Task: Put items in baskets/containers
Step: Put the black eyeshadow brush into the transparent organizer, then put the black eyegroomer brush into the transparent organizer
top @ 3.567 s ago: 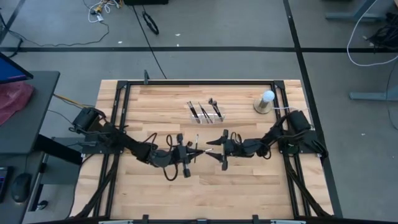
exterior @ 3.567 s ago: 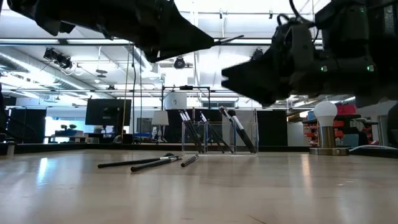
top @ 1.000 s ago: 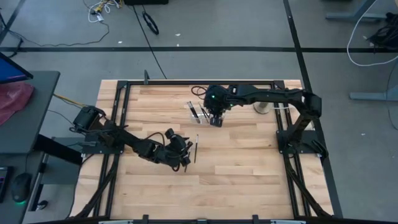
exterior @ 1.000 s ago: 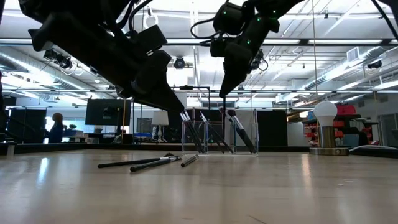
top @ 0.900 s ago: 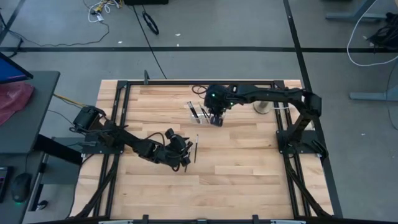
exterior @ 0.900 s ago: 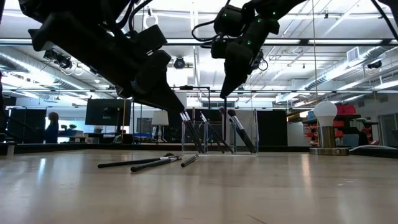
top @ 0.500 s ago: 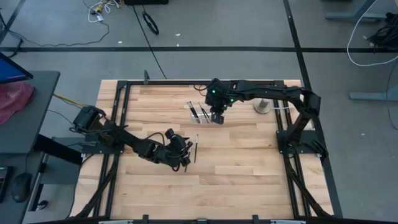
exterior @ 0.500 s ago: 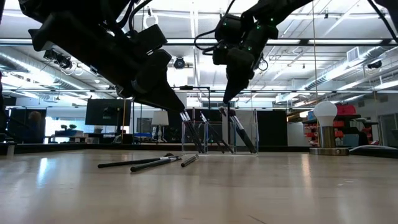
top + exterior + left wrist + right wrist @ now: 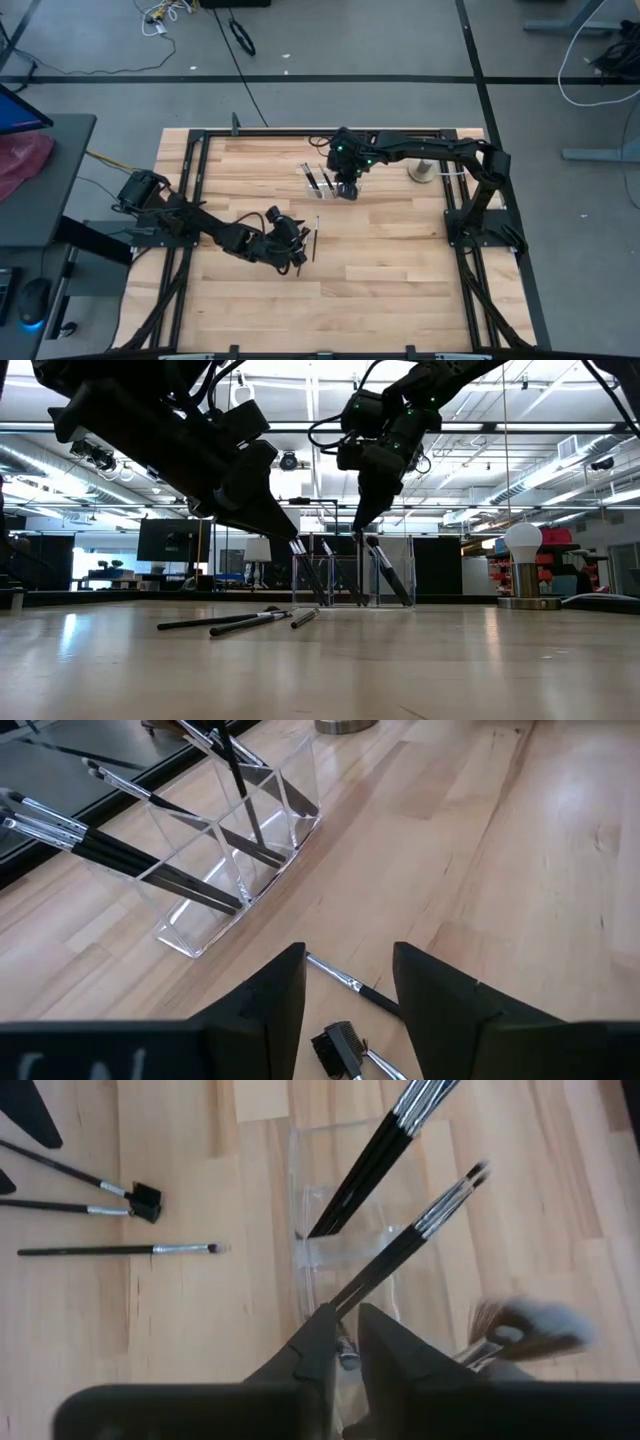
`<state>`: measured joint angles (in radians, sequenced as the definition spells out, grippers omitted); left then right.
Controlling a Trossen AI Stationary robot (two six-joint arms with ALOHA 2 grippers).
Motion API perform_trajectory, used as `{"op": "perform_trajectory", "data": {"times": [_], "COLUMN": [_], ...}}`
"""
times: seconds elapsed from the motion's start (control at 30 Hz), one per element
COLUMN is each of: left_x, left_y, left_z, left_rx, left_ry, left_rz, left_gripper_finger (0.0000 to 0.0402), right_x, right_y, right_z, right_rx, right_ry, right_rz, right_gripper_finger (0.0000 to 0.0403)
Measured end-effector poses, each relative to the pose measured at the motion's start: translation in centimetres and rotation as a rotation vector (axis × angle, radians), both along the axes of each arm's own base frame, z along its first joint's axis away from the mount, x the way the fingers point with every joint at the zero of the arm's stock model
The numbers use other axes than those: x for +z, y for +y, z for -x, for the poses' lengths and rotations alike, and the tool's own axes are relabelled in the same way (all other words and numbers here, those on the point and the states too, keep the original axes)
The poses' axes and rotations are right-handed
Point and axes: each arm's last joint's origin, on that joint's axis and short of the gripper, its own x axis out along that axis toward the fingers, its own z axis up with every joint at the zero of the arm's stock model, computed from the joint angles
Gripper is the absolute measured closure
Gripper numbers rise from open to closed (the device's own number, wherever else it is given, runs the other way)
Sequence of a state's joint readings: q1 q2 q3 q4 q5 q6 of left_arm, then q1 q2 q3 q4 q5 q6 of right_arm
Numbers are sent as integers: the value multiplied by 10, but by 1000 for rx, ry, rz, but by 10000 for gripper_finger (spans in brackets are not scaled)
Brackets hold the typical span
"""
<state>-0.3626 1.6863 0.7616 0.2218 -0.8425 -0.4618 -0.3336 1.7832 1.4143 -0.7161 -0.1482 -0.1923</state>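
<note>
The clear organiser tray (image 9: 330, 182) stands at the table's far middle. Several dark brushes (image 9: 390, 1150) lean in its compartments, tips up over the rim. My right gripper (image 9: 347, 1325) points down over the tray's right end (image 9: 385, 575), its fingers a narrow gap apart. A fluffy-tipped brush (image 9: 510, 1330) shows blurred beside them; its handle is hidden under one finger. Three brushes (image 9: 240, 622) lie flat on the table. My left gripper (image 9: 348, 980) hangs open above them, near the middle (image 9: 296, 252).
A white ball on a tan round base (image 9: 428, 165) stands at the far right, to the right of the tray. A black frame (image 9: 200, 140) runs around the wooden top. Bare wood (image 9: 400, 290) spreads over the near half of the table.
My right gripper has moved across to the tray's right end. My left arm has moved down and across.
</note>
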Motion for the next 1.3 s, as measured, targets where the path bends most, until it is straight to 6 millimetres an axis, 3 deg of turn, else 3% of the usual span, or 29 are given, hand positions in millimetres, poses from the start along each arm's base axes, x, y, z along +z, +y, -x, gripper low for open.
{"op": "perform_trajectory", "data": {"times": [0.47,0.7,0.83,0.97,1.1,1.3], "left_x": [0,0,0,0,0,-1], "left_y": [0,0,0,0,0,-8], "left_z": [0,0,0,0,0,3], "left_rx": [1,1,1,1,1,-25], "left_ry": [0,0,0,1,0,11], "left_rz": [-1,-1,-1,-1,2,-4], "left_gripper_finger": [243,244,243,243,244,244], "right_x": [6,10,19,36,48,30], "right_y": [-13,-20,-13,13,56,124], "right_z": [-6,-10,-10,-10,-7,15], "right_rx": [-64,-145,-192,-154,-76,-47], "right_ry": [-118,-160,-180,-225,-265,-290], "right_rz": [22,130,179,194,225,311], "right_gripper_finger": [247,226,229,242,259,288]}}
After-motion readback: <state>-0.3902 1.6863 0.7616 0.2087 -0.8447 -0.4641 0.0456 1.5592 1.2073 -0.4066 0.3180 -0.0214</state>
